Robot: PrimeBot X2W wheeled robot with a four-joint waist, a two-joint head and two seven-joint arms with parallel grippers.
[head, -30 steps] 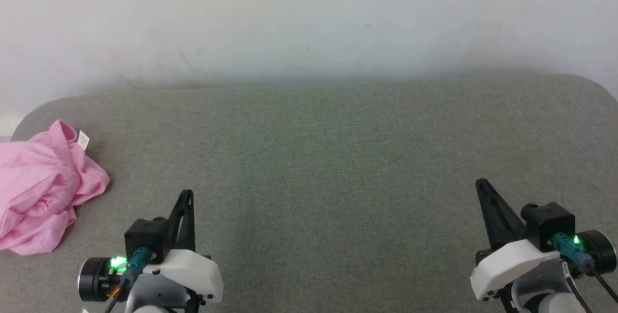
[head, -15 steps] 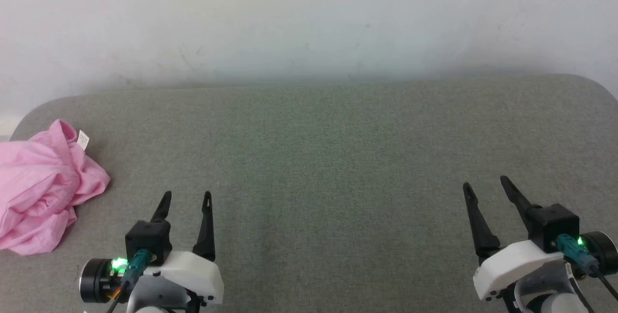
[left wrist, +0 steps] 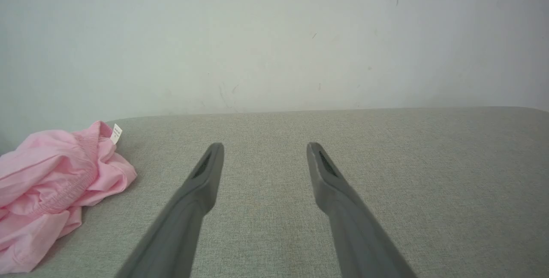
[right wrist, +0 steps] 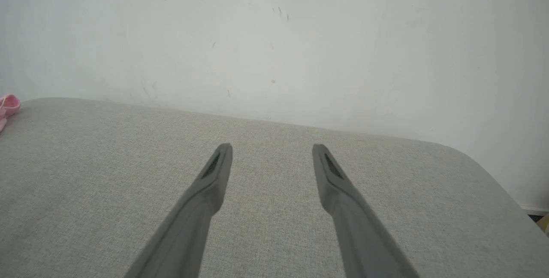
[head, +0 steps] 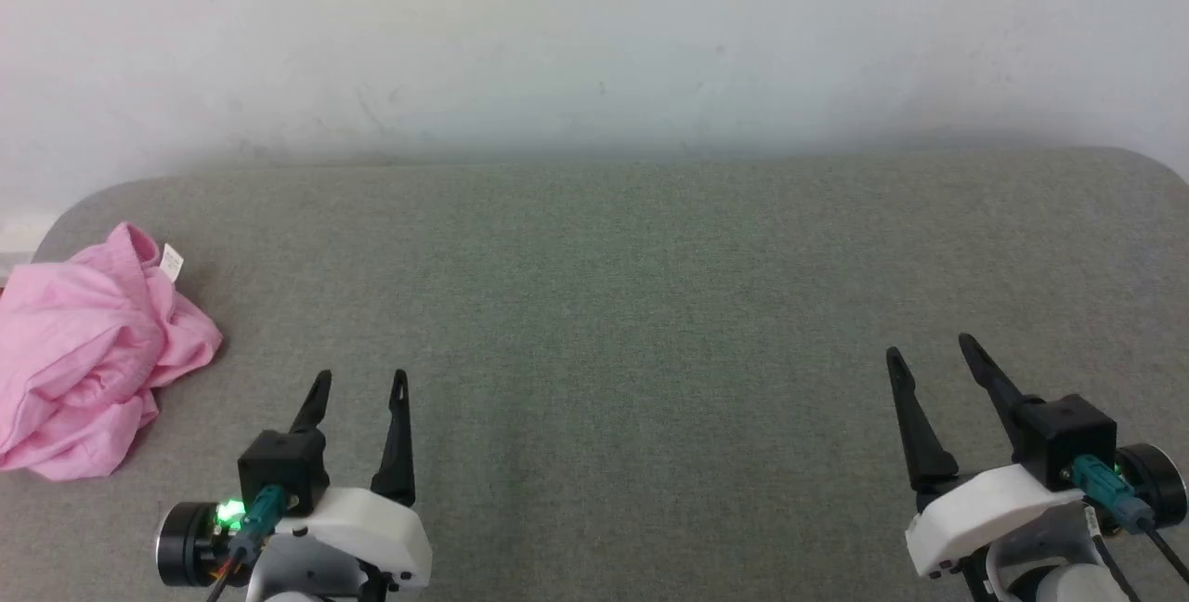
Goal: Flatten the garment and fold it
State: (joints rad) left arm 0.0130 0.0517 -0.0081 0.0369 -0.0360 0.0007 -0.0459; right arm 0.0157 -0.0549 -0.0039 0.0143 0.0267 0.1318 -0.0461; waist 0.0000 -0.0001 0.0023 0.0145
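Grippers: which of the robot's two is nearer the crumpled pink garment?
The left gripper, at the head view's lower left: the garment lies close by on its outer side, whereas the right gripper sits far across the gray surface.

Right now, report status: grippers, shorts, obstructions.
Both open, empty: left gripper, right gripper. Pink shorts crumpled at left end of cushion, not yet flattened. Nothing between left gripper and shorts.

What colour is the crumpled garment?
The garment is light pink, clearest in the head view.
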